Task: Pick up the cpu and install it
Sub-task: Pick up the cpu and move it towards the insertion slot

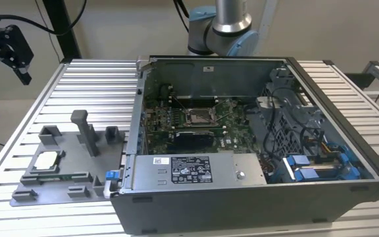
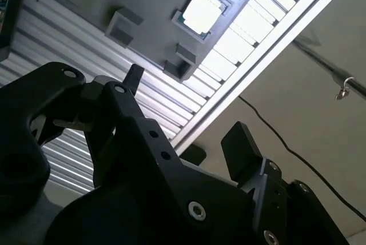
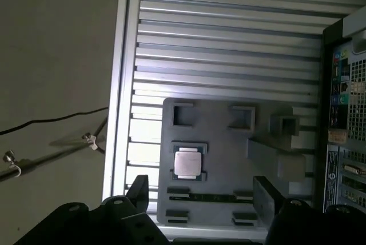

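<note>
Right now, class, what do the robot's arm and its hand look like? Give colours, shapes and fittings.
The hand is matt black. It has two flat, blocky fingers carried on linked bars, and these are fastened with small silver screws. In the exterior view, the arm is a silvery metal tube with rounded, pale blue-grey joint housings.
</note>
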Action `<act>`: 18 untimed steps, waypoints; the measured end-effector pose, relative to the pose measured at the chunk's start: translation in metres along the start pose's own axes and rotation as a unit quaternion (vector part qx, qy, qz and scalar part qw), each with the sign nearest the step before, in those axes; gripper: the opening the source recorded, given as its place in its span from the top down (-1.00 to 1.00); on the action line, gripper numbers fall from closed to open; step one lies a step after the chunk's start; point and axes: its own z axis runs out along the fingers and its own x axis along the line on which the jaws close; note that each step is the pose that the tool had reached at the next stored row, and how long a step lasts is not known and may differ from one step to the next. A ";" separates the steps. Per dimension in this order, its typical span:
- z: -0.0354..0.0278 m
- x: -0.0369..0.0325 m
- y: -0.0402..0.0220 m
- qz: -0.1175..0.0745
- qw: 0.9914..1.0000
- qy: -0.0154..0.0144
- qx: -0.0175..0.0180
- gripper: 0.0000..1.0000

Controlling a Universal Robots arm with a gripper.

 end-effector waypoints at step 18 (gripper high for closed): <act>0.0136 -0.0027 -0.0015 0.005 1.000 0.015 0.001 -1.00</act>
